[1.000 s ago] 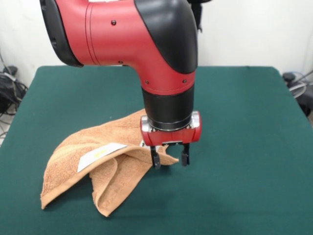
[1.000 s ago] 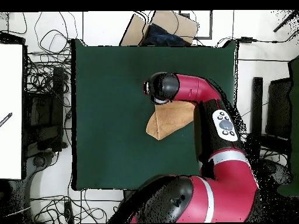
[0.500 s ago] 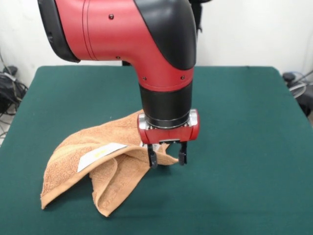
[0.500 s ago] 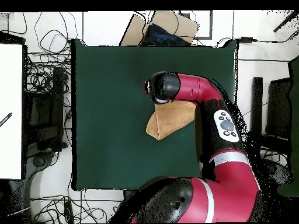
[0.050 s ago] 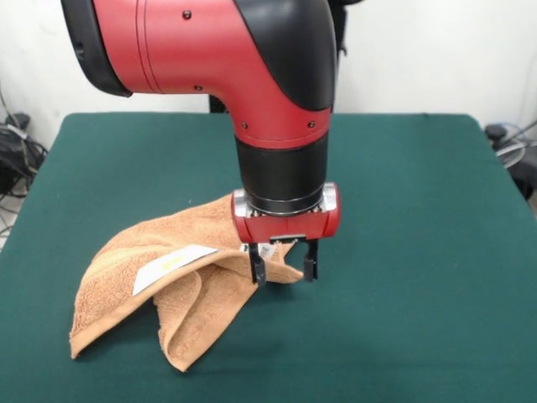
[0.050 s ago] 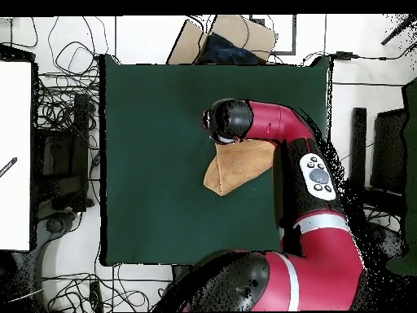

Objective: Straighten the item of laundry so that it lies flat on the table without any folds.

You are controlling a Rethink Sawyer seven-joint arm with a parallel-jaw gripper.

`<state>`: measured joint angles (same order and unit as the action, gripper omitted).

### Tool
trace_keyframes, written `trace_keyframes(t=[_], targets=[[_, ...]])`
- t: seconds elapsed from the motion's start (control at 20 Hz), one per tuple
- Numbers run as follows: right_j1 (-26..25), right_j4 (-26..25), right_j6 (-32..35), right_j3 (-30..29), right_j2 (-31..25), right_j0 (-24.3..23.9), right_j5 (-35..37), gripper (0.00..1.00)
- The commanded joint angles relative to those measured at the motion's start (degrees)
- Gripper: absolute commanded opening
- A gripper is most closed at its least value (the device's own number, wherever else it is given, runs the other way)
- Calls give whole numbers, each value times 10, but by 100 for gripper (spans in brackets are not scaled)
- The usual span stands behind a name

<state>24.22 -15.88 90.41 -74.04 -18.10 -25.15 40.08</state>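
Note:
The item of laundry (image 5: pixel 159 281), a peach-orange towel with a white tag, lies crumpled and folded over itself on the green table (image 5: pixel 419 252), left of centre in the front view. My gripper (image 5: pixel 281 270) is open well above the table, nearer the front camera than the towel's right corner, its two dark fingers empty. From overhead the towel (image 6: pixel 232 169) shows as a folded wedge; the arm's wrist hides the gripper and the towel's far corner.
A cardboard box (image 6: pixel 220 39) sits beyond the table's far edge in the overhead view. Cables and equipment lie around the table on the floor. Green cloth stretches wide to the right of the towel in the front view.
The gripper has drifted slightly left and up. It stays open, and the towel has not moved.

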Motion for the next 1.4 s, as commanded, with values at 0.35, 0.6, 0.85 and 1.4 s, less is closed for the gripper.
trace_keyframes(t=[0.35, 0.6, 0.85, 1.4], targets=[[3, -14, 48, -85, 25, 4, 1, 100], [3, -12, 51, -88, 30, 7, 0, 100], [8, -15, 53, -106, 31, 6, -14, 100], [-15, -14, 49, -94, 20, 1, -34, 100]])
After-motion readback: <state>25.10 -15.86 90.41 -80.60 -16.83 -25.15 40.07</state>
